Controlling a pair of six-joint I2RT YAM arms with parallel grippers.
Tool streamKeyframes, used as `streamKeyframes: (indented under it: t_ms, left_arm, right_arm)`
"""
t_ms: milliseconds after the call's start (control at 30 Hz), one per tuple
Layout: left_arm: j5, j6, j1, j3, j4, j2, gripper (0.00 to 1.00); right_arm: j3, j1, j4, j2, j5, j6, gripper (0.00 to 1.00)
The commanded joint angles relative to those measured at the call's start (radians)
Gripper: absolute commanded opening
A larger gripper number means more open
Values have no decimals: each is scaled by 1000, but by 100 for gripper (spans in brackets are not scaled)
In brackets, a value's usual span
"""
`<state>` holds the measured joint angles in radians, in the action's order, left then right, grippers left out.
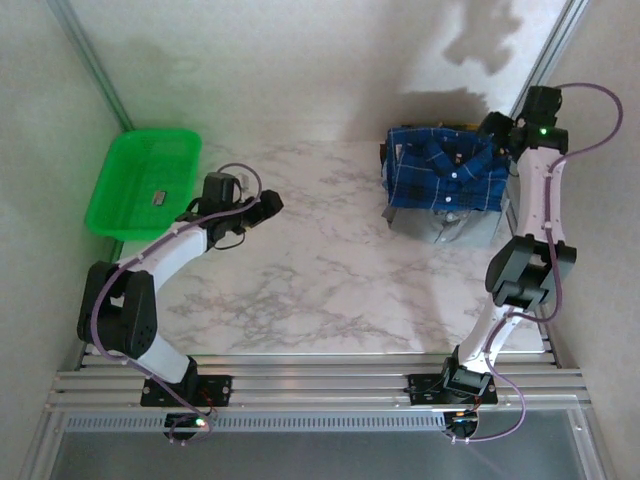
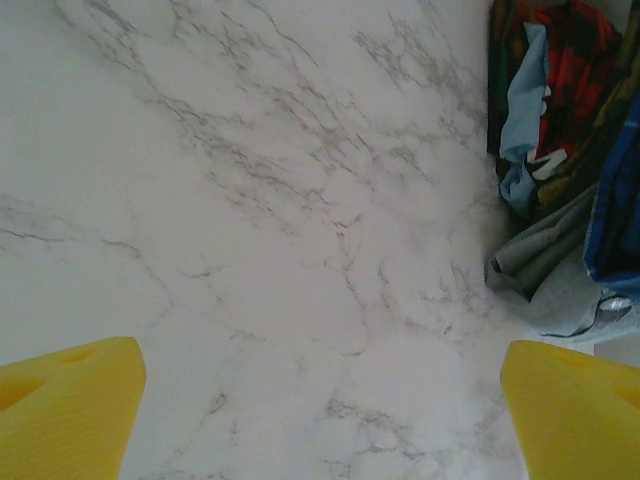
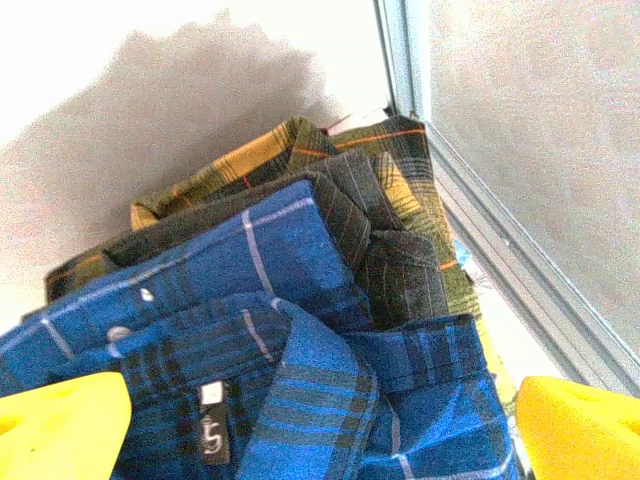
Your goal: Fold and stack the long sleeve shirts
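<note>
Green rectangular plastic basket [image 1: 145,180] at 10 o'clock on the white marble-pattern table [image 1: 320,280], with a small dark item on its floor.

Left gripper [image 1: 262,207] hangs just right of the basket, aimed toward 3 o'clock. From its wrist camera, the left gripper [image 2: 320,410] has its yellow fingers [image 2: 65,410] spread wide over bare tabletop, jaws released and holding nothing.

The stack of folded shirts sits at 2 o'clock, against the back right corner. On top is the dark blue plaid cloth shirt [image 1: 445,170] with thin pale lines. It is folded into a rectangle whose long axis runs roughly 9 to 3, tilted a little. A plain grey cloth shirt [image 1: 450,225] pokes out from under it on the 6 o'clock side.

Right gripper [image 1: 497,125] sits at the stack's 1 o'clock corner. In the wrist view, the right gripper [image 3: 320,430] has its jaws let go, fingers far apart above the blue plaid's collar and neck label. Beyond that collar lie a dark grey striped shirt [image 3: 400,270] and an olive-and-yellow plaid shirt [image 3: 250,160].
</note>
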<state>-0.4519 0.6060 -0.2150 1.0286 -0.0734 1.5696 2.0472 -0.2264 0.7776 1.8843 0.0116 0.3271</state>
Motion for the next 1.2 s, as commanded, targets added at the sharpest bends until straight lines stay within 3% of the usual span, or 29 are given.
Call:
streamKeyframes:
  t_ms: [0, 133, 267, 367, 467, 567, 633, 700, 767, 867, 1000, 1100, 1167]
  left_arm:
    - [-20, 11, 34, 25, 39, -36, 92]
    - [-34, -1, 70, 22, 41, -45, 92]
    - [-15, -7, 107, 0, 71, -74, 92]
    - [99, -47, 118, -59, 126, -132, 93]
    - [321, -147, 122, -181, 212, -214, 95]
    - [447, -243, 149, -385, 425, -307, 96]
    - [535, -319, 157, -524, 655, -355, 98]
    - [635, -414, 160, -666, 893, -369, 100]
    - [687, -452, 176, -714, 984, -345, 99]
    - [681, -512, 193, -706, 995, -288, 99]
    - [672, -536, 226, -771, 1180, -196, 100]
    - [608, -527, 246, -809, 1320, -103, 100]
    - [563, -544, 248, -807, 1379, -31, 99]
  right_arm:
    - [-73, -18, 41, -91, -17, 16, 99]
    - [-190, -24, 9, -182, -90, 7, 99]
    - [-507, 30, -229, -387, -236, 38, 99]
    - [-766, 191, -347, -520, -104, 7, 99]
    - [-1089, 382, -576, -652, 123, -95, 99]
    - [-1419, 508, -898, -762, 332, -229, 99]
    - [-1551, 509, -1031, -797, 413, -226, 99]
    - [-1606, 510, -1073, -816, 487, -221, 99]
    - [-1694, 510, -1161, -828, 466, -243, 99]
    - [-1793, 505, -1363, -807, 442, -261, 99]
    - [-1813, 489, -1548, -670, 428, -270, 99]
    - [-1736, 487, -1527, -577, 375, -344, 99]
    - [-1737, 484, -1603, -533, 387, -390, 99]
